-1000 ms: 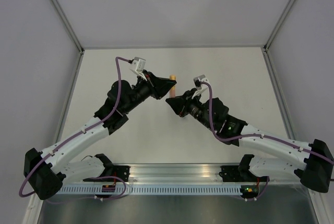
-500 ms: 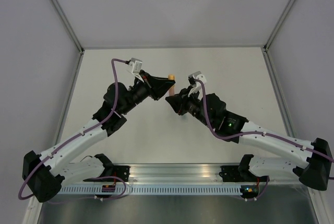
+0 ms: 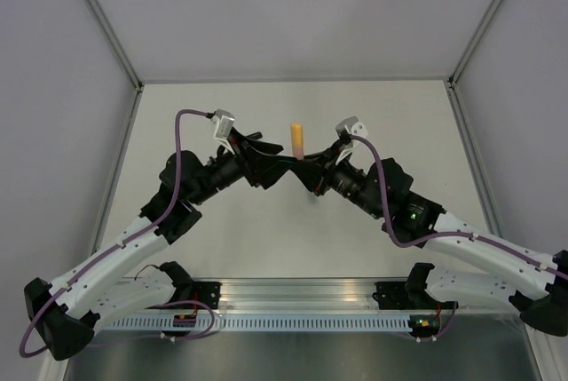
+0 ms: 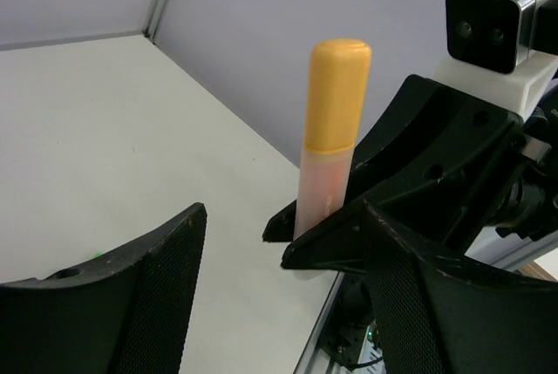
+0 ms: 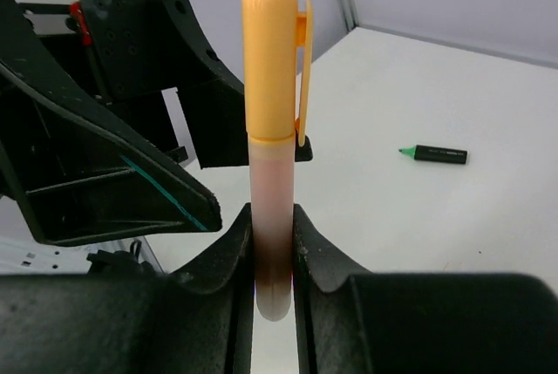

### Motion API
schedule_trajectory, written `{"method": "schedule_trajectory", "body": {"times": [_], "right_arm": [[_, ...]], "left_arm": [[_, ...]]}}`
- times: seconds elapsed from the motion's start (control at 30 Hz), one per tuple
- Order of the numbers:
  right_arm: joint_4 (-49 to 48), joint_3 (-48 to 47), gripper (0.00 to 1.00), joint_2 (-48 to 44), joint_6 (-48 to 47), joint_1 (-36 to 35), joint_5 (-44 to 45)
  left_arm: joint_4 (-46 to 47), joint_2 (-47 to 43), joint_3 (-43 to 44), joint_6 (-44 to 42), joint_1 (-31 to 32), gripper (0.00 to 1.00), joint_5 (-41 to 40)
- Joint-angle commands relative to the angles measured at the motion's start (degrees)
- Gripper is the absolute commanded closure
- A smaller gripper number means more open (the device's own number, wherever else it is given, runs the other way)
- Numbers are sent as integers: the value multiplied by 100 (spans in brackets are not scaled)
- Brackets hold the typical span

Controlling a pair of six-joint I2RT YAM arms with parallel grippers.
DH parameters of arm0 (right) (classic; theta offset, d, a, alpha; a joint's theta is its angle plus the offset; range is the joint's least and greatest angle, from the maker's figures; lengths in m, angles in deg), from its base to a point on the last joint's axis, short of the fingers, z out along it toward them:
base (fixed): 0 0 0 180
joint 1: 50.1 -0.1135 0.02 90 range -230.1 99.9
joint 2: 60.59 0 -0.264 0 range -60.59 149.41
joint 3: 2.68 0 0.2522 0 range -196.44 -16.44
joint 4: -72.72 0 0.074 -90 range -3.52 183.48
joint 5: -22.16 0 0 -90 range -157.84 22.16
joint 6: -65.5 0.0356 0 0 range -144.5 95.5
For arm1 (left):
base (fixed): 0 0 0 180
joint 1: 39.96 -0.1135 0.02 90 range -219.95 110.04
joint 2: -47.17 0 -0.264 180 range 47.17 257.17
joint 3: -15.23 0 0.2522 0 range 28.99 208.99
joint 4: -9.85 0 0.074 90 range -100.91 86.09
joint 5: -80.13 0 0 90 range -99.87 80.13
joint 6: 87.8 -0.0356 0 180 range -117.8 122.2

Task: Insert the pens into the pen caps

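Observation:
An orange pen (image 5: pixel 272 182) stands upright with an orange clip cap (image 5: pixel 270 60) seated on its top end. My right gripper (image 5: pixel 272 226) is shut on the pen's pale lower barrel. From above, the capped pen (image 3: pixel 297 138) sticks out beyond the right gripper (image 3: pixel 307 170). My left gripper (image 4: pixel 279 278) is open, its mesh-padded fingers (image 4: pixel 157 291) apart and just short of the pen (image 4: pixel 331 130), touching nothing. From above, the left gripper (image 3: pixel 277 166) faces the right one. A black pen with a green end (image 5: pixel 436 153) lies on the table. Other pen caps are out of view.
The white table (image 3: pixel 222 212) is bounded by grey walls and a metal frame (image 3: pixel 124 52). The arm bases sit on a rail (image 3: pixel 293 297) at the near edge. The two grippers stand very close together in mid-table.
The left gripper has opened and let go of the orange cap, drawing back a little. The capped pen stays in the right gripper. Both wrists have shifted slightly.

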Motion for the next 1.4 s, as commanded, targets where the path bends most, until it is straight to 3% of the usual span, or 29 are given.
{"method": "schedule_trajectory", "body": {"times": [0.0, 0.27, 0.57, 0.7, 0.83, 1.13, 1.23, 1.27, 1.33, 1.37], "right_arm": [[-8, 77, 100, -448, -159, 8, -558], [379, 253, 100, -950, -55, 8, -2261], [-139, 516, 100, -1021, 420, 8, -3345], [-438, 569, 100, -898, 613, -1, -3512], [-587, 595, 100, -810, 728, 8, -3582], [-798, 578, 100, -634, 816, 8, -3591], [-825, 569, 100, -608, 807, -1, -3513], [-868, 569, 100, -608, 790, 8, -3469], [-904, 543, 100, -608, 737, -1, -3328], [-974, 525, 100, -599, 720, 8, -3284]], "left_arm": [[-235, -320, 39, -302, 30, 24, 427], [-376, -1208, 206, -619, 22, 10, 1121], [-1070, -716, 1428, -382, 22, 12, 1835], [-983, -576, 1393, -242, 22, 29, 1764], [-816, -426, 1209, -154, 22, 32, 2010], [-157, -277, 708, 119, 30, 53, 2194], [98, -250, 506, 277, 22, 72, 2396], [186, -250, 444, 382, 30, 84, 2458], [537, -241, 164, 601, 22, 98, 2695], [642, -241, 75, 707, 22, 98, 2748]]}}
